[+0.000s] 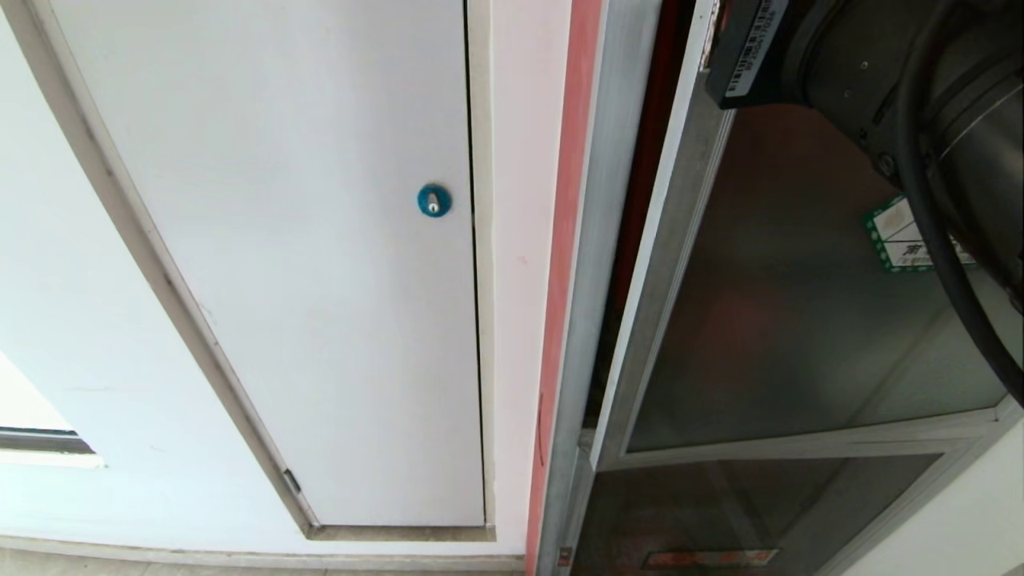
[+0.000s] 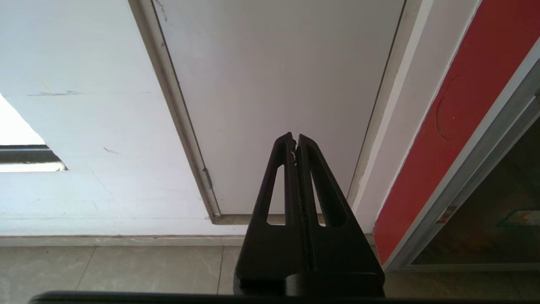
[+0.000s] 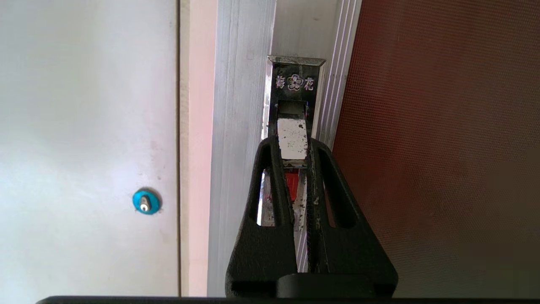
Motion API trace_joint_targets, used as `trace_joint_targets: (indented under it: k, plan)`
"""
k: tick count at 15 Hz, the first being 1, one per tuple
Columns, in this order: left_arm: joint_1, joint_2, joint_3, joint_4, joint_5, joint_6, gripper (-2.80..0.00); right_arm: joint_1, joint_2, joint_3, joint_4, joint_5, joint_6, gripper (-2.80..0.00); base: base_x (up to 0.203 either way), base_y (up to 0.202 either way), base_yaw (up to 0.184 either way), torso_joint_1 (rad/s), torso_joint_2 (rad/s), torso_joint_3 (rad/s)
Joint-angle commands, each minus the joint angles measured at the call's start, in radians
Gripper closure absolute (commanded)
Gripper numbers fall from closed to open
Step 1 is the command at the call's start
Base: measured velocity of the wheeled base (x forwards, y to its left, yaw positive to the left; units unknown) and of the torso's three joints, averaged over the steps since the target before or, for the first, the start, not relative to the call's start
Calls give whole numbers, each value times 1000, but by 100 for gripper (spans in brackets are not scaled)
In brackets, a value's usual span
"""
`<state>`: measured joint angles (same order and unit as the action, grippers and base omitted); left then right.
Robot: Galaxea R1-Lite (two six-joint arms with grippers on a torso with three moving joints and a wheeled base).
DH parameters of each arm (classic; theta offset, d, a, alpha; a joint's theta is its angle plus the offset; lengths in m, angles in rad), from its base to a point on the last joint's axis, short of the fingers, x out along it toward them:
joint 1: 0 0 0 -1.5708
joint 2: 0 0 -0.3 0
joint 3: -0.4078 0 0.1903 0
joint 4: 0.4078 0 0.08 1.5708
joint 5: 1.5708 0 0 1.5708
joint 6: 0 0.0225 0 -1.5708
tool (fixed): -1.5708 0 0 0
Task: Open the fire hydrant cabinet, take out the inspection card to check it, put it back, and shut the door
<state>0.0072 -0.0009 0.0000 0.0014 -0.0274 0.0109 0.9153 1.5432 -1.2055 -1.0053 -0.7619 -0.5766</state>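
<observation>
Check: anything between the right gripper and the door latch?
No. In the right wrist view the right gripper is already closed on the latch at the door frame's edge, nothing between them. The door stands slightly ajar from the cabinet frame.

Right arm: dark grey cylindrical housing w/ small screws, thick black cable looping alongside, white barcode label on black block at the near end. Left gripper & right gripper: matte black, two tapered fingers each w/ long triangular cut-outs, ribbed inner pads, joined at a broad black base.
</observation>
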Motion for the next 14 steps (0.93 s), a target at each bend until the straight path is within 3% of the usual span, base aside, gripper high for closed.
trace_joint_targets:
  k: [1,3,4,5,14]
  plan:
    - [0,1,0,0,0,0,0,4,-4,14,7,-11,-3,0,0,0,0,0,0,0]
    - [0,1,0,0,0,0,0,4,-9,31,9,-11,-3,0,0,0,0,0,0,0]
    - [0,1,0,0,0,0,0,4,-9,35,11,-11,-3,-201,0,0,0,0,0,0]
    - [0,1,0,0,0,0,0,4,-9,34,10,-11,-3,-280,0,0,0,0,0,0]
    - [0,1,0,0,0,0,0,27,-42,98,5,-16,0,-280,0,0,0,0,0,0]
